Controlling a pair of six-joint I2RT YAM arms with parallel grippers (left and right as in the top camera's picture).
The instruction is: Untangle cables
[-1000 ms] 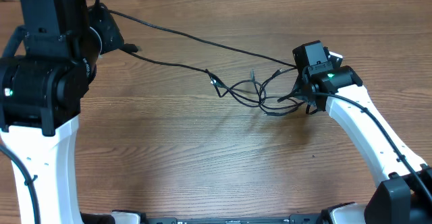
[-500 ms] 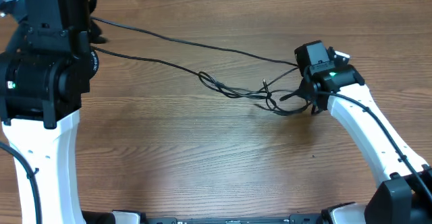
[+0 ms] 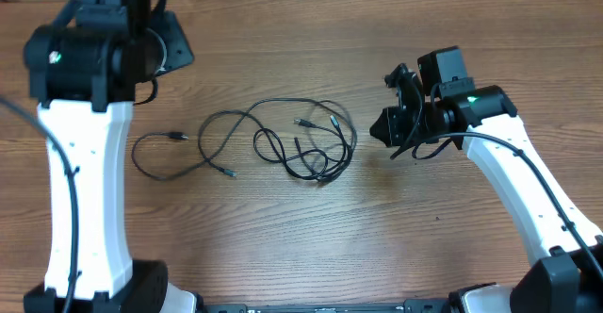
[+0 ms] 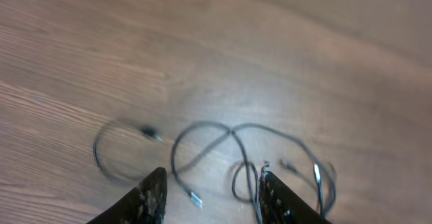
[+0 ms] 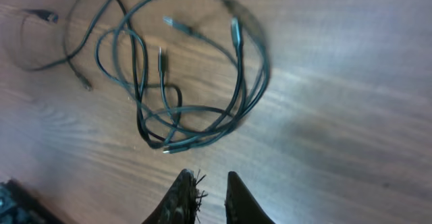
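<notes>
The thin black cables (image 3: 306, 148) lie loose on the wooden table, with a tangle of overlapping loops at the middle and a single loop (image 3: 151, 157) trailing left. Silver-tipped plug ends (image 3: 229, 173) lie free. In the left wrist view the cables (image 4: 233, 133) lie below my left gripper (image 4: 210, 180), which is open, empty and well above the table. My right gripper (image 5: 210, 177) is open by a narrow gap, holds nothing and hangs just right of the tangle (image 5: 196, 69). It also shows in the overhead view (image 3: 388, 117).
The left arm (image 3: 89, 77) stands tall at the far left, its thick black cable running off the left edge. The right arm (image 3: 509, 172) reaches in from the lower right. Bare wood table (image 3: 301, 247) lies in front of the cables.
Both grippers have let go. The cables, stretched taut between the arms before, have dropped into slack loops on the table. The left arm swung right and the right gripper turned toward the tangle.
</notes>
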